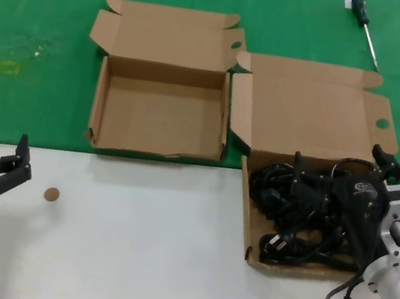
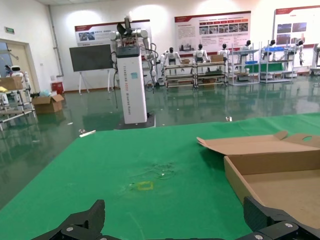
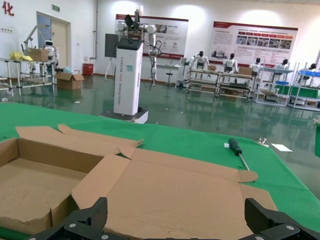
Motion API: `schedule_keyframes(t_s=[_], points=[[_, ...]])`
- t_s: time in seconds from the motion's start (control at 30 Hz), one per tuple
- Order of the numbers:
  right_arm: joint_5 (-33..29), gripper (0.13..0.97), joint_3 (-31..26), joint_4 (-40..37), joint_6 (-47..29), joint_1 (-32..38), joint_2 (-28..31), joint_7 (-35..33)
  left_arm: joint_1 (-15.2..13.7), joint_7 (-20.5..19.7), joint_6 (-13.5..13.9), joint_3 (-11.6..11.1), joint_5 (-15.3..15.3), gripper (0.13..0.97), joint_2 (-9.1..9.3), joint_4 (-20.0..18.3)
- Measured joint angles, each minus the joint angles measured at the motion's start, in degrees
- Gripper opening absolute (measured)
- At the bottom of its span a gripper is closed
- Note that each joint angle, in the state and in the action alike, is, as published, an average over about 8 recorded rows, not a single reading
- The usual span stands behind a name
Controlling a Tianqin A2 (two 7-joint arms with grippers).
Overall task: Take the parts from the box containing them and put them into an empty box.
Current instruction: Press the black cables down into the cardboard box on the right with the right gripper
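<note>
Several black power cords (image 1: 276, 191) lie tangled in the larger brown box (image 1: 246, 203) at the right, whose tall lid (image 1: 314, 111) stands open behind it. My right gripper (image 1: 343, 166) hangs open just above the cords at the box's back, holding nothing. In the right wrist view its gripper (image 3: 175, 222) faces the lid (image 3: 175, 190), and the cords are hidden below. The smaller empty box (image 1: 99, 102) sits to the left of the larger one on the green cloth. My left gripper (image 1: 23, 160) is open and empty at the near left, with the empty box (image 2: 270, 172) ahead of it.
A screwdriver (image 1: 363, 23) lies on the green cloth behind the larger box and also shows in the right wrist view (image 3: 237, 150). A small brown disc (image 1: 52, 194) lies on the white table by my left gripper. A yellow mark (image 1: 6, 67) is on the cloth at far left.
</note>
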Motion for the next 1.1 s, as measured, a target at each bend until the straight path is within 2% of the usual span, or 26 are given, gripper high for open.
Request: schedule_keyframes(t_s=[1.1], points=[[0.00, 0.966, 0.00, 0.00, 0.00, 0.00, 0.00, 0.00, 0.00, 0.00, 0.00, 0.00, 0.00, 0.966, 0.00, 0.00]])
